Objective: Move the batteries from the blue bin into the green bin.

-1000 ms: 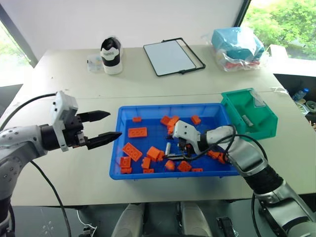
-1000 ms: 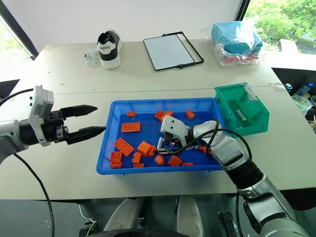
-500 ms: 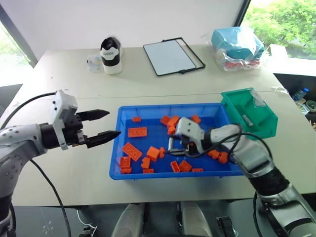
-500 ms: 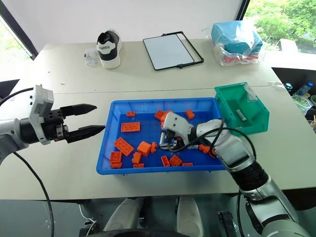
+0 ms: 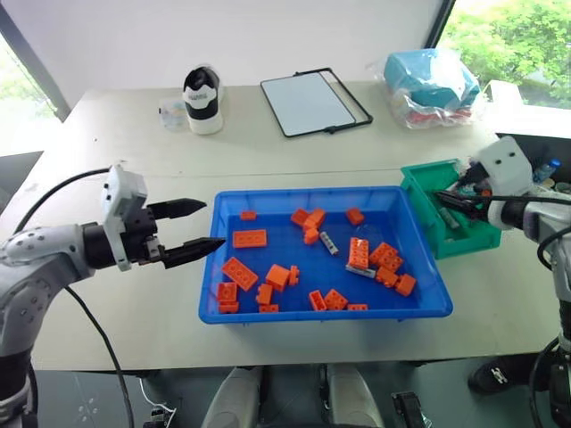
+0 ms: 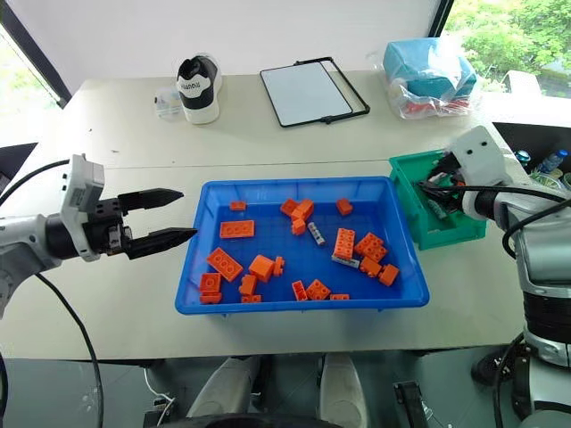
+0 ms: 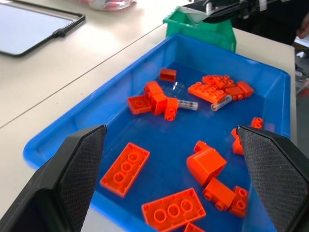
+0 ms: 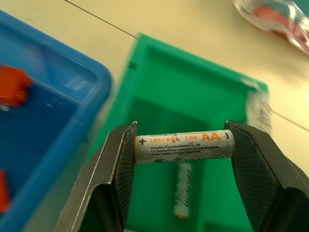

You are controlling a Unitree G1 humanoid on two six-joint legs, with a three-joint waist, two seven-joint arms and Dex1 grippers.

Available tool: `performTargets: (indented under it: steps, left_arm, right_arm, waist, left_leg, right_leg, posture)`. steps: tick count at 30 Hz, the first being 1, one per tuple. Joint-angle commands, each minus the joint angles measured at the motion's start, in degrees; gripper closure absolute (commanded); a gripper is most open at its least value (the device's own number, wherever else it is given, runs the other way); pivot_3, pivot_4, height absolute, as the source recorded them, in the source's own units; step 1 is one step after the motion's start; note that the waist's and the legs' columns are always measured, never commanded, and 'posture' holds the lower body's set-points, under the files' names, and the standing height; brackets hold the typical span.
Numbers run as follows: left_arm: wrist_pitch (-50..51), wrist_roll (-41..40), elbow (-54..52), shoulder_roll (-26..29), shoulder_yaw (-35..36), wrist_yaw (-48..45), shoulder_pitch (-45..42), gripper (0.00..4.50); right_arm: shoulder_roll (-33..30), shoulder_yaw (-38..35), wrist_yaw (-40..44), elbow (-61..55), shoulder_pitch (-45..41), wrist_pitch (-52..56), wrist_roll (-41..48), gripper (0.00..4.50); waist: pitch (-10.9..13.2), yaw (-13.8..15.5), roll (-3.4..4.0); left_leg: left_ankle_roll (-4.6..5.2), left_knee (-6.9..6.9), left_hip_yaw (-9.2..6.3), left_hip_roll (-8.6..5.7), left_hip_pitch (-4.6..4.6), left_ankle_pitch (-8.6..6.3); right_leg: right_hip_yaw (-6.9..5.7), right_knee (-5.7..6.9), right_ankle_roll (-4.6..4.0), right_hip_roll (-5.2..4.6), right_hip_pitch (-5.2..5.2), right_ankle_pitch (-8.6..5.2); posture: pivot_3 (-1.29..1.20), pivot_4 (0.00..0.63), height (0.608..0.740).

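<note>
We are at the drop-off step. Our right gripper [image 8: 181, 147] hangs over the green bin [image 5: 473, 234], which sits at the right edge of the table, touching the blue bin's [image 5: 268, 316] right end. Its jaws are clamped on an AA battery [image 8: 183, 146], held end to end between the pads. One battery [image 8: 182, 195] already lies on the green bin's floor. Two more batteries [image 7: 187, 104] remain among the orange bricks [image 5: 249, 238] near the middle of the blue bin, as far as we can tell; the second [image 7: 221, 102] lies against a brick. Our left gripper [image 5: 189, 230] waits just off the blue bin's left edge, jaws apart and empty. Next we should open the right jaws so the battery falls inside the green walls, then return for the others.
</note>
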Motion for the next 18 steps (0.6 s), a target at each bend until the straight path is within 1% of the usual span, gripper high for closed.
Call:
performTargets:
  steps: [1, 4, 7, 10, 12, 14, 18]
  left_arm:
    - [-0.2, -0.8, 0.2, 0.0, -0.4, -0.7, -1.7, 0.00]
    - [-0.2, -0.7, 0.3, 0.0, -1.0, -1.1, -2.4, 0.00]
    - [0.1, -1.1, -0.2, 0.1, -1.1, -1.3, -2.5, 0.00]
    - [0.2, -1.4, -1.0, 0.1, -1.4, -1.2, -2.2, 0.00]
    - [0.3, -1.5, -1.4, -0.1, -1.5, -1.0, -2.1, 0.00]
    - [0.5, -1.6, -1.5, -0.1, -1.6, -0.8, -2.2, 0.00]
    - [0.6, -1.4, -1.7, -0.2, -1.8, -0.6, -2.2, 0.00]
  right_arm:
    - [-0.5, -0.2, -1.9, -0.1, -1.5, -2.0, -0.9, 0.06]
    - [0.1, 0.9, -2.3, -0.6, -2.0, -2.7, -0.8, 0.06]
    - [1.5, 0.5, -1.5, -2.7, -2.7, -4.2, 1.4, 0.06]
    - [5.7, 0.5, 0.9, -8.8, -4.4, -1.3, 8.1, 0.06]
    - [8.8, 3.0, 2.6, -14.3, -3.6, 2.5, 12.9, 0.06]
    - [10.8, 6.0, 3.3, -18.0, -2.4, 4.4, 15.4, 0.06]
    - [14.6, 14.2, -0.1, -17.5, -1.5, 6.5, 13.8, 0.06]
  waist:
    - [0.0, -0.3, 0.00]
    - [0.0, -0.6, 0.00]
    - [0.0, -0.5, 0.00]
    - [0.0, -0.6, 0.00]
    - [0.0, -0.6, 0.00]
    - [0.0, -0.5, 0.00]
    - [0.0, -0.3, -0.03]
  left_leg:
    - [0.00, 0.00, 0.00, 0.00, 0.00, 0.00]
    - [0.00, -0.01, 0.01, 0.01, 0.00, 0.00]
    - [0.00, -0.01, 0.01, 0.02, 0.00, 0.00]
    - [0.00, 0.00, 0.01, 0.03, 0.00, 0.00]
    - [0.00, -0.01, 0.00, 0.07, 0.00, 0.00]
    - [0.00, -0.01, -0.04, 0.10, 0.00, 0.00]
    - [0.00, 0.05, -0.06, 0.07, 0.00, 0.00]
  right_leg:
    - [0.00, 0.00, 0.00, 0.00, 0.00, 0.00]
    - [0.00, 0.00, 0.01, 0.01, -0.01, 0.00]
    - [0.00, 0.00, 0.01, 0.02, -0.01, 0.00]
    - [0.00, 0.00, 0.01, 0.02, 0.00, 0.01]
    - [0.00, 0.00, 0.01, 0.06, 0.00, 0.00]
    - [0.00, 0.00, 0.01, 0.10, 0.00, 0.00]
    - [0.01, -0.02, 0.01, 0.10, 0.05, 0.01]
  posture:
    - [0.00, 0.150, 0.731]
    - [0.00, 0.150, 0.731]
    - [0.00, 0.150, 0.731]
    - [0.00, 0.150, 0.731]
    - [0.00, 0.150, 0.731]
    - [0.00, 0.150, 0.731]
    - [0.00, 0.150, 0.731]
